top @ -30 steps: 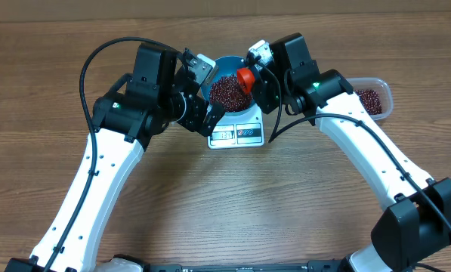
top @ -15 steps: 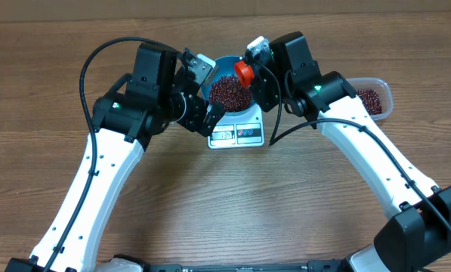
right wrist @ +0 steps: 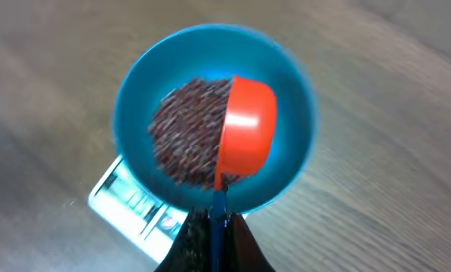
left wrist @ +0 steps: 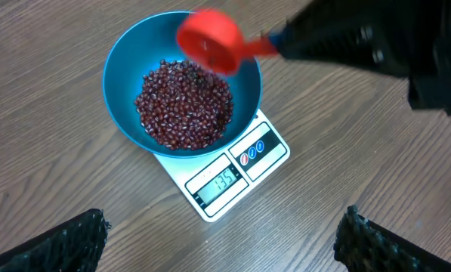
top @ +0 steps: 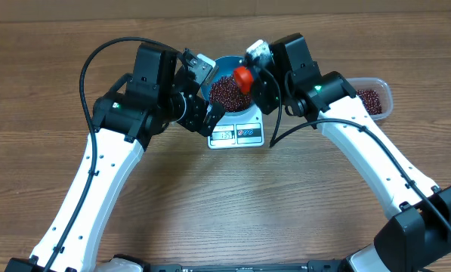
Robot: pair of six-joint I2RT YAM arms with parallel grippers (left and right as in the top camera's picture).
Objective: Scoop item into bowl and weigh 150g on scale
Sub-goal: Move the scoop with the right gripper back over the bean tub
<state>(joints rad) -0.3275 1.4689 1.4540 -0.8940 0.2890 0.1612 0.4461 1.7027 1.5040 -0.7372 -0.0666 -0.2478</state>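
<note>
- Though the wood table point(top: 225, 204) fills the overhead view, everything on it sits near its far edge.
- The left claw point(left wrist: 221, 249) hangs spread wide and empty, just beside the bowl on its left.
- The right claw point(right wrist: 214, 242) is clamped on the scoop's handle, above the bowl's right side.
- The blue bowl point(left wrist: 123, 75) stands on the scale and overhangs it.
- A clear tub point(top: 372, 98) lies well apart, at the far right, with beans inside.
- The white scale point(left wrist: 240, 170) shows 135 on its display.
- The red scoop point(left wrist: 208, 41) hovers tilted over the bowl, its cup tipped toward the heap.
- The beans point(left wrist: 183, 106) lie heaped in the bowl's bottom.
</note>
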